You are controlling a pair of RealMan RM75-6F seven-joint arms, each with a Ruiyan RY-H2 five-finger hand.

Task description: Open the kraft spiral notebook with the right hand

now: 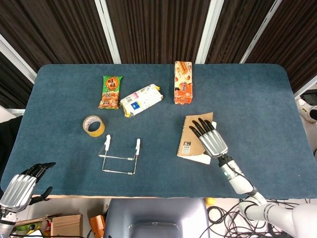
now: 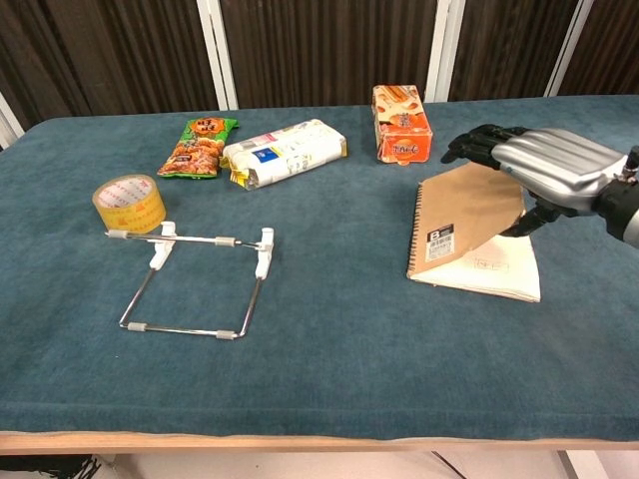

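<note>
The kraft spiral notebook (image 1: pixel 190 135) (image 2: pixel 454 215) lies right of the table's centre, spiral edge to the left. Its brown cover is raised and tilted up toward the left, baring a white inner page (image 2: pixel 494 269) (image 1: pixel 203 158). My right hand (image 1: pixel 208 138) (image 2: pixel 546 165) holds that cover's free edge, fingers over the top and thumb under it. My left hand (image 1: pixel 21 185) hangs off the table's near left corner with its fingers apart and nothing in it; only the head view shows it.
A tape roll (image 1: pixel 93 125) (image 2: pixel 130 203) and a wire stand (image 1: pixel 120 157) (image 2: pixel 200 284) sit at the left. At the back lie a green snack bag (image 1: pixel 110 92), a white packet (image 1: pixel 141 99) and an orange box (image 1: pixel 182 82) (image 2: pixel 401 123).
</note>
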